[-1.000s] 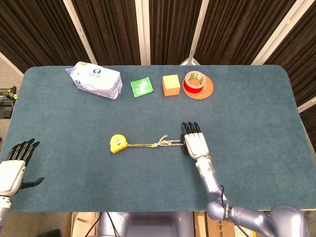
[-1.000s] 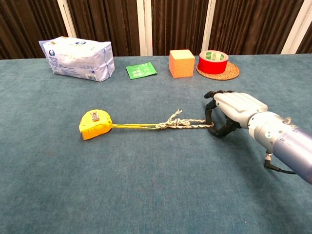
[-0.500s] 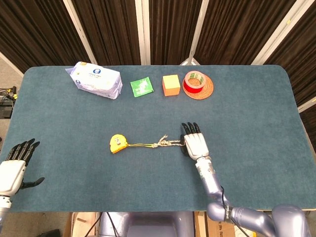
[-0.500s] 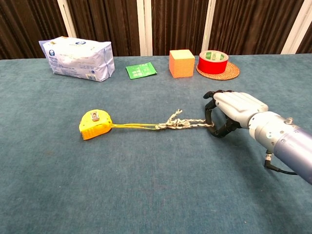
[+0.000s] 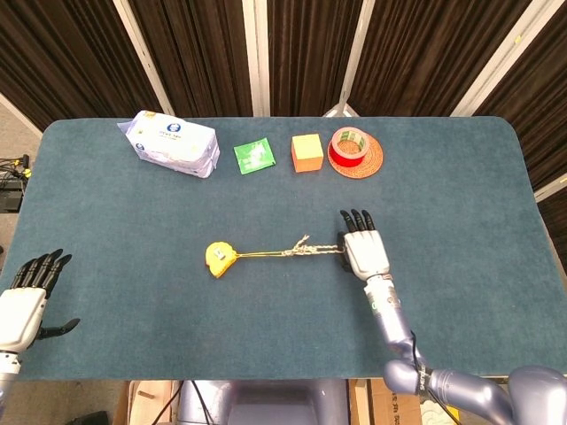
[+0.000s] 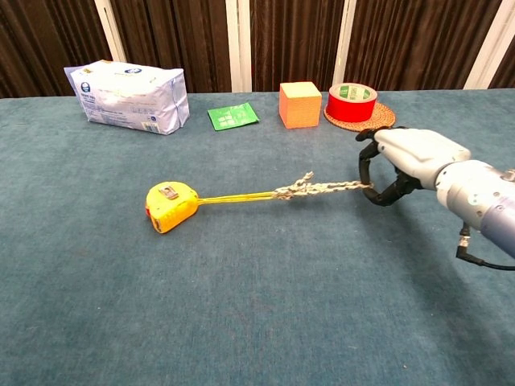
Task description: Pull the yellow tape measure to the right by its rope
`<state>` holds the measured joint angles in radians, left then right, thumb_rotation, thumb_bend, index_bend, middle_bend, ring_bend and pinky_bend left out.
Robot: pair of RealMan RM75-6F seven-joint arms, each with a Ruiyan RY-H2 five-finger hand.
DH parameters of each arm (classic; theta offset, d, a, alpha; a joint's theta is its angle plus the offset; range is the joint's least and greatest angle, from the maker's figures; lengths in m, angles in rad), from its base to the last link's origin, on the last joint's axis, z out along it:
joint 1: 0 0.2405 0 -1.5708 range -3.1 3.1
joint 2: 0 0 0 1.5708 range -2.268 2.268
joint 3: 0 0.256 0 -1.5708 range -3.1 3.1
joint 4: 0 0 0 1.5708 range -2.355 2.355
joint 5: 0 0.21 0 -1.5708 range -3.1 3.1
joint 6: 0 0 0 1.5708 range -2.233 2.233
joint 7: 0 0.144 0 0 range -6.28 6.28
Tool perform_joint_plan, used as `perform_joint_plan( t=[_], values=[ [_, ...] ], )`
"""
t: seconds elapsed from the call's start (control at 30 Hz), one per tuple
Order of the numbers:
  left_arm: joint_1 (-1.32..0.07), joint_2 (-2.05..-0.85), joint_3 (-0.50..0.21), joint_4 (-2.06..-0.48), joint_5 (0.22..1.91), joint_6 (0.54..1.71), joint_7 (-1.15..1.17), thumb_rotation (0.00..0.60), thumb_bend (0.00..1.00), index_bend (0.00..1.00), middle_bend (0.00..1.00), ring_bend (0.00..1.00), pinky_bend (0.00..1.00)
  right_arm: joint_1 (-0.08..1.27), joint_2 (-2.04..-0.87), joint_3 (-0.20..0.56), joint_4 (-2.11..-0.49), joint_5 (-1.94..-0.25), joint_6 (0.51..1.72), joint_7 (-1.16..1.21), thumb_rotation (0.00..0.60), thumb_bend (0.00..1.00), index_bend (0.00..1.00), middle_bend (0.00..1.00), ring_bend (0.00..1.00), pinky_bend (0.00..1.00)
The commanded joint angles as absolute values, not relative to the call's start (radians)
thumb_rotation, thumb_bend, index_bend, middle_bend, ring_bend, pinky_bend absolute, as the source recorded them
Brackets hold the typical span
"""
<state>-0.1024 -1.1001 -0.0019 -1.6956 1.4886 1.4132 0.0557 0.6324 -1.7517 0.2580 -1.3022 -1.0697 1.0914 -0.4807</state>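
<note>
Pinching the end of the braided pale rope [image 6: 322, 189], the right robot hand [image 6: 406, 161] sits right of centre in the chest view, thumb and fingers curled around the rope tip, palm turned down. Rope runs taut and nearly straight leftward, joining thin yellow cords that lead to the small yellow tape measure [image 6: 170, 207], which rests on the blue-green carpeted surface [image 6: 257, 322] left of centre. In the head view the same tape measure [image 5: 218, 258] lies a little left of the frame's middle, with the right robot hand [image 5: 363, 251] just right of the middle and the rope [image 5: 306, 251] stretched between them.

Left robot hand [image 5: 28, 292] shows only in the head view, lower left corner, fingers spread, holding nothing, well apart from the task.

Progress, as judged: grasp made, slack out of the rope, so the pull looks under way. Tape measure sits left of centre; plenty of bare surface remains to the right, so more rightward travel seems left.

Along the far edge, untouched: white plastic packet [image 6: 129, 96], flat green sachet [image 6: 233, 117], orange cube [image 6: 299, 105], red tape roll [image 6: 351, 102] on a woven round mat [image 6: 385, 121].
</note>
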Motion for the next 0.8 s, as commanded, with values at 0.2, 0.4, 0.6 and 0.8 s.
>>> perform_joint_plan(
  t=[0.2, 0.4, 0.6, 0.8],
  values=[
    [-0.1, -1.101, -0.001, -1.697, 1.492, 1.418, 0.061, 0.6, 0.0, 0.0, 0.0, 0.0, 0.0, 0.609, -1.683, 0.264, -1.315, -1.05, 1.101, -0.469, 0.6, 0.45, 0.62, 0.12, 0.0, 0.0],
    [-0.098, -1.1, 0.001, -1.697, 1.499, 1.425, 0.066, 0.6, 0.0, 0.0, 0.0, 0.0, 0.0, 0.601, -1.637, 0.27, -1.3, -1.044, 1.107, -0.466, 0.6, 0.45, 0.62, 0.12, 0.0, 0.0],
    [-0.095, -1.101, 0.002, -1.696, 1.504, 1.435, 0.067, 0.6, 0.0, 0.0, 0.0, 0.0, 0.0, 0.587, -1.593, 0.278, -1.272, -1.032, 1.117, -0.457, 0.6, 0.45, 0.62, 0.12, 0.0, 0.0],
    [-0.09, -1.101, 0.003, -1.696, 1.512, 1.445, 0.069, 0.6, 0.0, 0.0, 0.0, 0.0, 0.0, 0.569, -1.54, 0.29, -1.237, -1.008, 1.116, -0.441, 0.6, 0.45, 0.62, 0.12, 0.0, 0.0]
  ],
)
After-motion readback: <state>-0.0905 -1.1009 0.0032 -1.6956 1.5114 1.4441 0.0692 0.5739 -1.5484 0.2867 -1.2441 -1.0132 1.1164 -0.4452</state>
